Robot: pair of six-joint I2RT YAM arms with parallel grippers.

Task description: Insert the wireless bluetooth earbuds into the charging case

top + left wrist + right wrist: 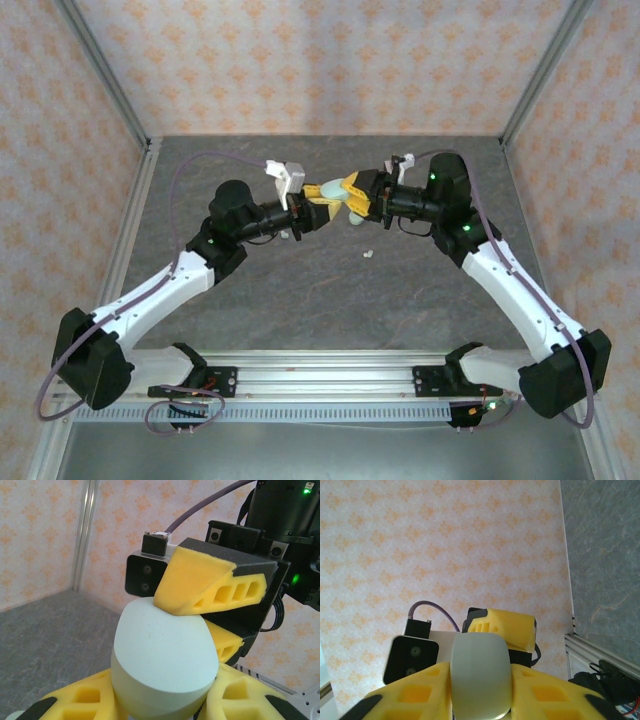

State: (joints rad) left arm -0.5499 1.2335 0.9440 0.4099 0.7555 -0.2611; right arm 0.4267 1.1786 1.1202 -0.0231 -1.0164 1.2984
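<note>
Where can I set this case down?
Free: grey stone-patterned table from the near metal rail up to the tiny whitish plastic earbuds, and along the back wall. Crowded: left gripper and right gripper meet on the pale mint oval plastic case beyond them.

Item count: one pale mint oval case [165, 665], between the grippers; another pale mint rounded thing, on the table; two tiny whitish earbuds [367, 255], one near the middle of the table [300, 290] and one by the left gripper; two robot arms, left arm [150, 295] and right arm [525, 295].

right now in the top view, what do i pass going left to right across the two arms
left arm → its white wrist camera → charging case → right arm. One loose earbud lines up with the case's right end, the other with the white wrist camera, so they are left out of the order.
</note>
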